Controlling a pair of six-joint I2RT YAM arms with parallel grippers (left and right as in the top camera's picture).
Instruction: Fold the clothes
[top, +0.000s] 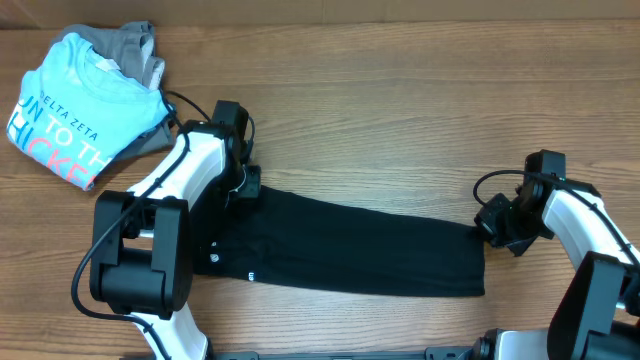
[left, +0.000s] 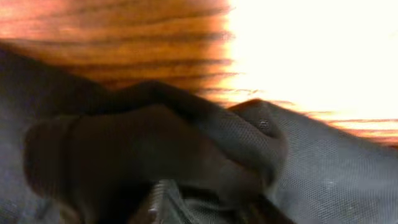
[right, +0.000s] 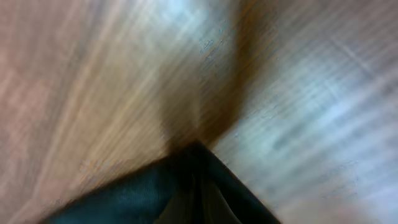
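Black T-shirt (top: 370, 250) lies long across the surface (top: 400, 100); my right pincer (top: 487, 231) is clamped on its end, and I cannot tell how my left pincer (top: 246, 189) stands.

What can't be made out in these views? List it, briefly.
- Left tool jaws: overhead, hidden by its arm; left wrist, covered by bunched black T-shirt.
- Right tool grip on the shirt: right wrist view motion-blurred.
- White label text: overhead, too small.
- Grey garment: mostly under light blue T-shirt.
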